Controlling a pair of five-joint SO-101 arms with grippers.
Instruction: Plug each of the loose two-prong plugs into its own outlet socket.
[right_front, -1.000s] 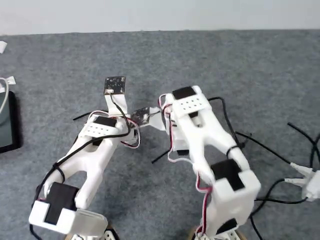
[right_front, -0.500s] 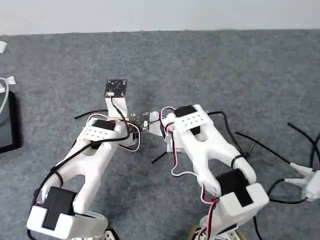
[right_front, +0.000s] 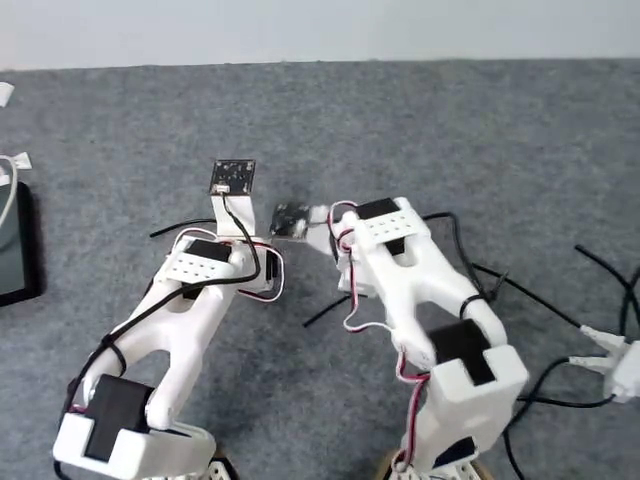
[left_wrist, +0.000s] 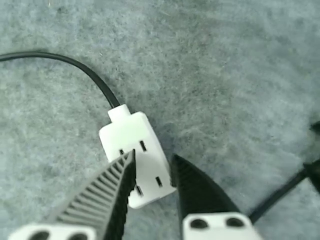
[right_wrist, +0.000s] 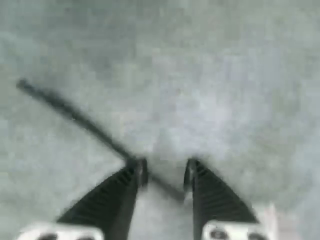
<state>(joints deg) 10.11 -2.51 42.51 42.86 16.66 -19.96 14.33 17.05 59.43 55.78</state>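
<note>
Your left gripper (left_wrist: 152, 156) is hovering spread over 1 white outlet block (left_wrist: 127, 132) mid-frame; your right gripper (right_wrist: 165, 164), spread, is straddling 1 black cable (right_wrist: 75, 117).

end effector (right_wrist: 165, 169) astride black cable (right_wrist: 75, 117)

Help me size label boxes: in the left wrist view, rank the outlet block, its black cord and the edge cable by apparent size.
1. Outlet block.
2. Its black cord.
3. Edge cable, only a short stretch in frame.
</note>
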